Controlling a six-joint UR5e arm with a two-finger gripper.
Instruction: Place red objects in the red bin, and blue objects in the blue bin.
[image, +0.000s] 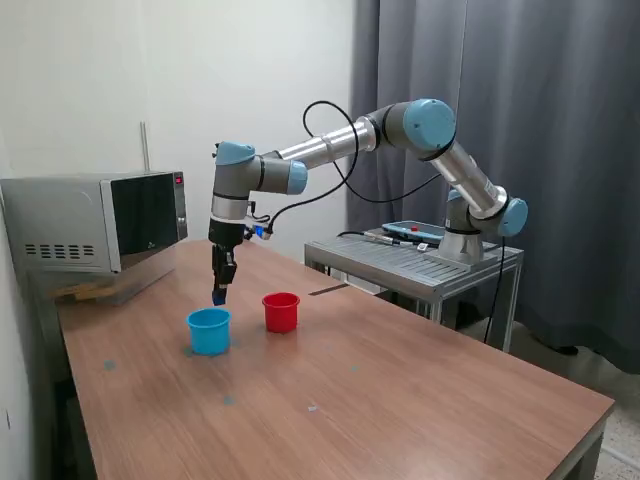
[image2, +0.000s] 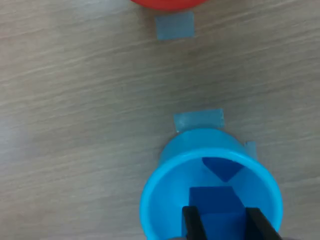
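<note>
My gripper (image: 219, 296) hangs just above the blue bin (image: 209, 331), a light blue cup near the exterior view's left. In the wrist view the gripper (image2: 225, 226) is shut on a dark blue cube (image2: 214, 201), held over the open mouth of the blue bin (image2: 155, 192). A second dark blue cube (image2: 223, 168) lies inside at the cup's bottom. The red bin (image: 281, 312), a red cup, stands just to the exterior view's right of the blue one; only its edge (image2: 167, 4) shows in the wrist view. The red objects are out of view.
A microwave (image: 100, 222) sits at the back of the wooden table (image: 400, 400) on the exterior view's left. The arm's metal base stand (image: 415, 262) is behind the table. Pale blue tape patches (image2: 174, 25) mark the tabletop beside the cups.
</note>
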